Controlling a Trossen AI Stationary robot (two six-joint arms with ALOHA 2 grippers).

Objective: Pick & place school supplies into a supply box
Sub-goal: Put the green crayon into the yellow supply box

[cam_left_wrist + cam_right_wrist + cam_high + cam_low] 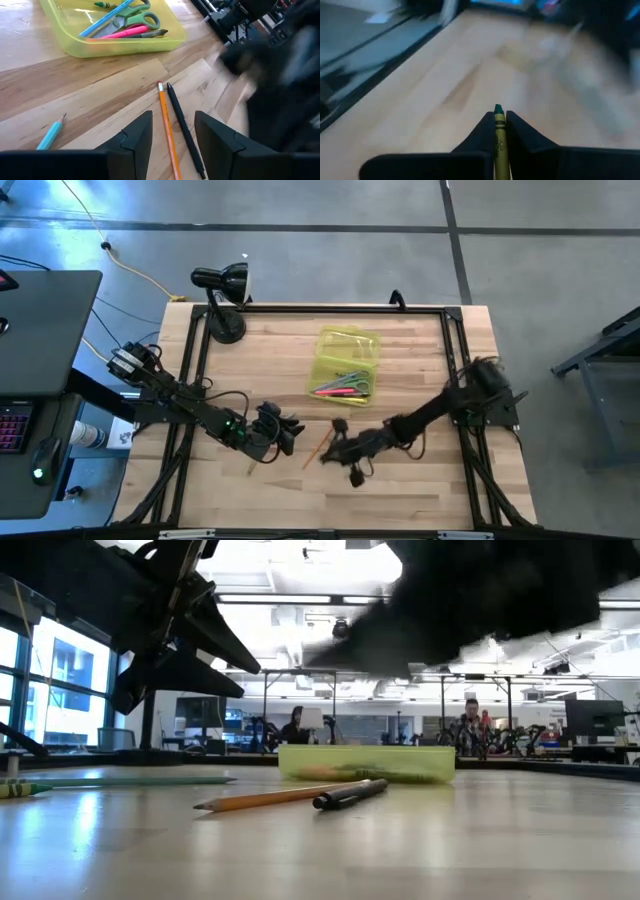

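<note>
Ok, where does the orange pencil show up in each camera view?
High view: orange pencil on the table, just on the arms' side of the supply box.
Low view: centre-left, in front of the box.
Left wrist view: beside a black pen, nearer than the box.
Right wrist view: not in it.
Shared landmark: the supply box.

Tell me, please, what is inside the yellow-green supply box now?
Inside the supply box lie green-handled scissors, a pink pen, a blue pencil and a green crayon. Whatever lies beneath them is covered.

Robotics lab: open hall, ceiling strip lights (pixel 300 600), workbench rows, seated person (pixel 470 725), monitors (pixel 592 720).
</note>
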